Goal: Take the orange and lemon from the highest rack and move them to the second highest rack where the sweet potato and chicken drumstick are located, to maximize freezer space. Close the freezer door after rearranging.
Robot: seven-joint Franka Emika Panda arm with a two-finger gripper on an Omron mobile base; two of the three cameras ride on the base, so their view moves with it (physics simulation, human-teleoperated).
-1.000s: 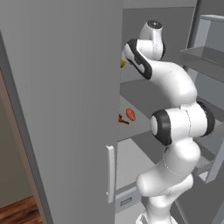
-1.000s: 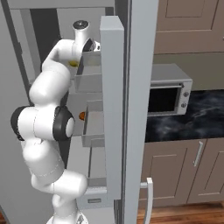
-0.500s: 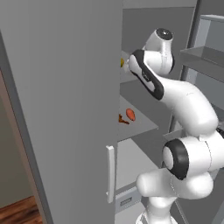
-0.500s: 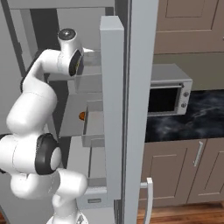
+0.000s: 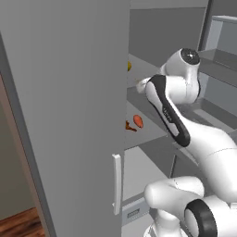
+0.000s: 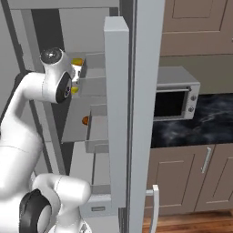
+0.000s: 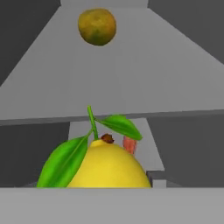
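Now lemon [image 7: 107, 166] sits near jaws — not gripped.

Lemon [image 7: 107, 168] — bright yellow, green leaves and stem upright, close before the hand camera. Orange [image 7: 97, 26] — dull yellow-orange ball, sits far back on the highest rack [image 7: 131, 83]. Sweet potato [image 5: 138, 121] lies on the second highest rack [image 5: 150, 132].

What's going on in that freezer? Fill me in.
The robot arm is reaching into the open freezer at the highest rack. Its gripper is near the lemon, seen close up in the hand view. The orange sits farther back on that rack. Below, the sweet potato lies on the second highest rack. The freezer door is open.
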